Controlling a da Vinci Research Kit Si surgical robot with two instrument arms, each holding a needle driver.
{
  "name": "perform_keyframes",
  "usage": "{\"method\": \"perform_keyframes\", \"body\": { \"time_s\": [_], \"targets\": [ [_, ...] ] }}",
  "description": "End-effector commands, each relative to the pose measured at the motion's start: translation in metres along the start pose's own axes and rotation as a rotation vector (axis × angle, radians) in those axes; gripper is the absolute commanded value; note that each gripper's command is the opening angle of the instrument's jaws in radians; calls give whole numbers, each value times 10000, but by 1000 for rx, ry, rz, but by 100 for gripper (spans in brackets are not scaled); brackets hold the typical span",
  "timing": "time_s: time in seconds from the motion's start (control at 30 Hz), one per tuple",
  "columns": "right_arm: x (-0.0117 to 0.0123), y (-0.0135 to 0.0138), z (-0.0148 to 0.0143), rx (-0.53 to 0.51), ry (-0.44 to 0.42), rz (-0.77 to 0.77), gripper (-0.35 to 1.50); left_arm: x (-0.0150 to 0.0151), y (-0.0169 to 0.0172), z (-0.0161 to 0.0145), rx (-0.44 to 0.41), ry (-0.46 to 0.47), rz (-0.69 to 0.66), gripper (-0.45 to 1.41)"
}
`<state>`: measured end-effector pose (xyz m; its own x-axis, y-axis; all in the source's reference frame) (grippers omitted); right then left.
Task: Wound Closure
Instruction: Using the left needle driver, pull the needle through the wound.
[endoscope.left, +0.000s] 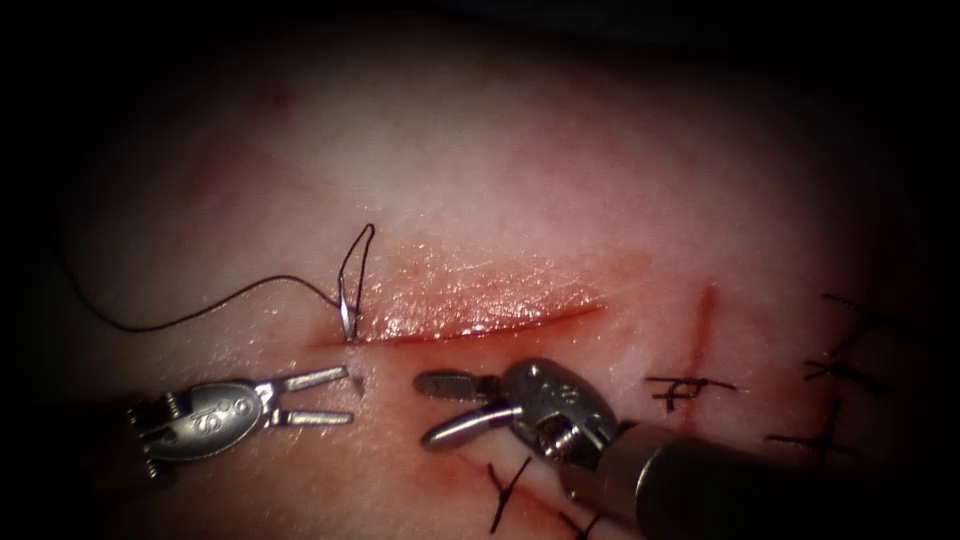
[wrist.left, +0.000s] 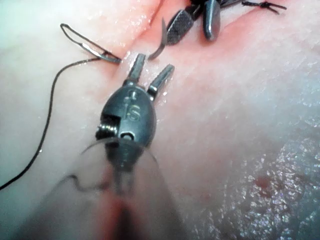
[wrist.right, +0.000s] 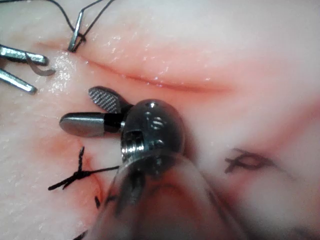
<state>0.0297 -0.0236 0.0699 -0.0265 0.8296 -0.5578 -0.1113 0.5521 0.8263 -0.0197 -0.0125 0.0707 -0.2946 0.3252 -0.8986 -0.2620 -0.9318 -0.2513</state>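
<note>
We see the needle (endoscope.left: 349, 305) standing in the tissue (endoscope.left: 520, 180) at the left end of the cut (endoscope.left: 480, 315): its shank rises above the upper lip, and in the left wrist view its tip (wrist.left: 159, 47) curves out of the lower lip, just ahead of the left tool (endoscope.left: 325, 397). The thread (endoscope.left: 200, 312) loops up from the shank and trails off to the left across the tissue.

The left tool's fingers are apart and hold nothing; they lie just below the cut's left end, close to the emerging tip. The right tool (endoscope.left: 450, 405) has its fingers apart too, empty, below the middle of the cut.

We judge the needle stiff, thin and slick, apt to swivel unless it is taken squarely across its body, a little behind the tip. The thread is light and limp. The tissue looks soft, wet and easily torn. Dark tied stitches (endoscope.left: 688, 388) sit to the right.
</note>
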Motion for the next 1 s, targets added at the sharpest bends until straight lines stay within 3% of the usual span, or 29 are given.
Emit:
{"method": "perform_keyframes", "body": {
  "time_s": [0.03, 0.37, 0.63, 0.7, 0.77, 0.8, 1.0],
  "targets": [
    [-5, 2, 9, 3, 0, 0, 111, -3, -2, 9, 0, 2, 1, 9],
    [-7, -9, 16, 1, 1, 0, 111, -7, -9, 16, -5, 10, 2, 15],
    [-9, -11, 20, -2, 1, -3, 101, -7, -5, 34, 9, -11, 3, 19],
    [-9, -11, 19, -2, 1, -3, 94, -7, -5, 32, 4, -13, 9, -13],
    [-9, -11, 19, -1, 1, -3, 87, -8, -7, 26, -5, -26, -44, -22],
    [-9, -11, 20, -2, 1, -3, 86, -9, -8, 23, 4, -36, -50, -40],
    [-9, -13, 21, -2, 2, -3, 71, -6, -5, 20, 9, -37, -223, -45]
  ]
}}
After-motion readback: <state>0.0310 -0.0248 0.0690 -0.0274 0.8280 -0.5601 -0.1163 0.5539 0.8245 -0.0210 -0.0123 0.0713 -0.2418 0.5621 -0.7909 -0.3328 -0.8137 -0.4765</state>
